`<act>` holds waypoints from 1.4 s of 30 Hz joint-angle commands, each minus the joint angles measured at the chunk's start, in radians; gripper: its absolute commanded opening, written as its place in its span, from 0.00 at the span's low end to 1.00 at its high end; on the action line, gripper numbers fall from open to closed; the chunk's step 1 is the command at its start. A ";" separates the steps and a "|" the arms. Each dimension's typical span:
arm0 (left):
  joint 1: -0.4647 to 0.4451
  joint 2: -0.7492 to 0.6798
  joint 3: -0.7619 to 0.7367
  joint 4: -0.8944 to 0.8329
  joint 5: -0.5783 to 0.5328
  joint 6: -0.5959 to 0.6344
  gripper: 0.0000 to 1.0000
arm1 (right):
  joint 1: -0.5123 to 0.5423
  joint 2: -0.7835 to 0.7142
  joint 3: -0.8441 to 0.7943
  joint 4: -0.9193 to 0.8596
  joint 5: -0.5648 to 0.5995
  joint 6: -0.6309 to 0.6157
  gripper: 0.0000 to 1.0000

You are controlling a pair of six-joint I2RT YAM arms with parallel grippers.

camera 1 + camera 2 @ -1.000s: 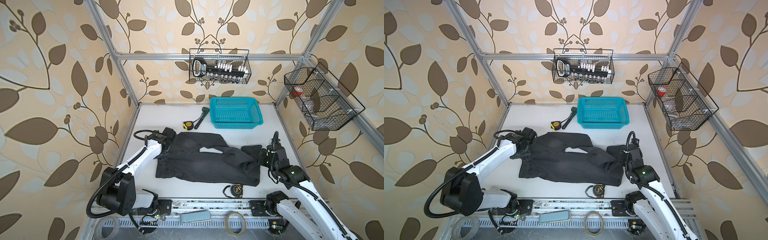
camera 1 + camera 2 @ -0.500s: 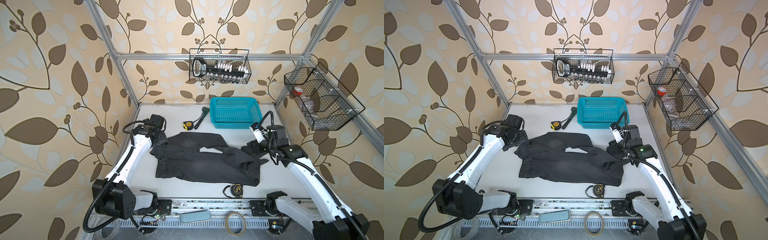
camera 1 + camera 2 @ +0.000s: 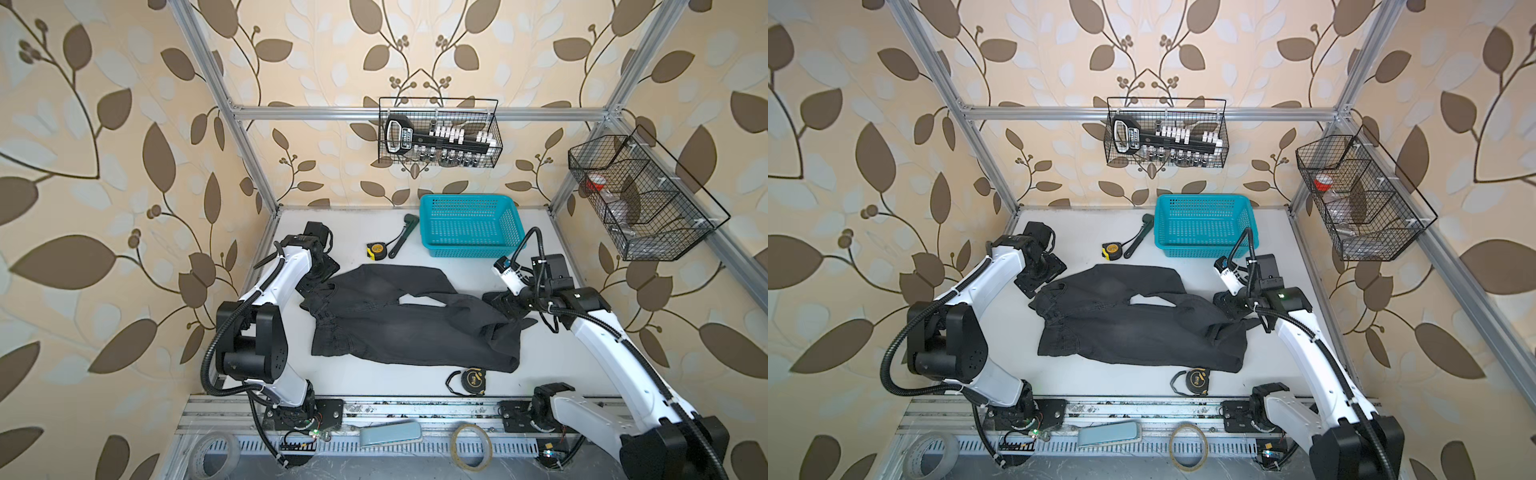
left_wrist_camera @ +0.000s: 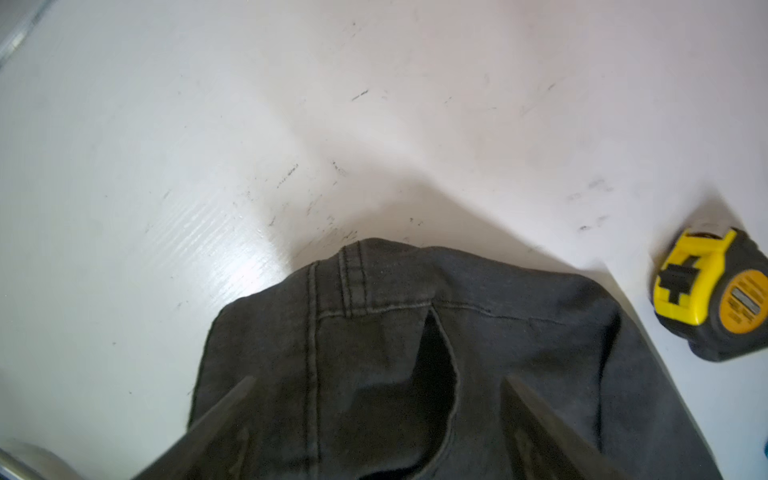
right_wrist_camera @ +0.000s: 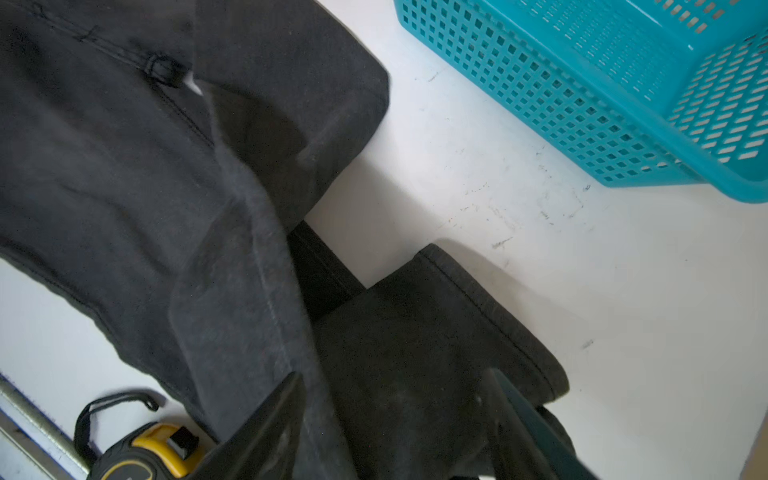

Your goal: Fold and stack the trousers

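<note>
The charcoal-black trousers [image 3: 407, 328] [image 3: 1133, 328] lie across the white table, waistband to the left and legs doubled back toward the right. My left gripper [image 3: 319, 286] [image 3: 1040, 283] is at the far-left corner of the waistband. In the left wrist view it [image 4: 379, 380] is open, its fingers spread above the trousers [image 4: 498, 291] at a pocket opening. My right gripper [image 3: 505, 305] [image 3: 1230, 306] hangs over the leg cuffs at the right end. In the right wrist view it [image 5: 395, 374] is open, with a cuff of the trousers [image 5: 436, 332] lying between the spread fingers.
A turquoise basket [image 3: 469, 249] [image 5: 623, 124] stands behind the trousers, with a yellow tape measure [image 3: 376, 250] [image 4: 715, 295] and a dark wrench [image 3: 401, 237] to its left. A second tape measure [image 3: 471, 380] [image 5: 153, 453] lies at the front edge. Wire baskets [image 3: 438, 133] hang on the walls.
Both arms have lifted and reached farther back. The left gripper has opened and let go of the waistband corner. The right gripper's fingers stand wider apart over the cuffs.
</note>
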 commanded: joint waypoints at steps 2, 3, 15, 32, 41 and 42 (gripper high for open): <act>0.010 0.045 -0.034 0.032 0.047 -0.101 0.89 | 0.011 -0.031 -0.041 -0.102 -0.059 -0.169 0.67; 0.010 0.054 -0.044 0.036 0.045 -0.106 0.90 | 0.024 -0.020 -0.043 -0.123 -0.042 -0.205 0.67; 0.059 0.086 -0.164 0.094 0.015 -0.070 0.90 | 0.105 0.165 -0.028 -0.010 0.186 -0.200 0.37; 0.078 0.083 0.073 -0.072 -0.047 -0.197 0.90 | 0.091 -0.124 -0.012 -0.037 0.142 -0.009 0.00; 0.078 0.223 0.087 -0.018 0.047 -0.230 0.90 | 0.099 -0.168 0.001 -0.044 0.182 -0.004 0.00; 0.078 0.237 0.094 -0.018 0.040 -0.236 0.90 | 0.100 -0.169 0.002 -0.048 0.183 -0.006 0.00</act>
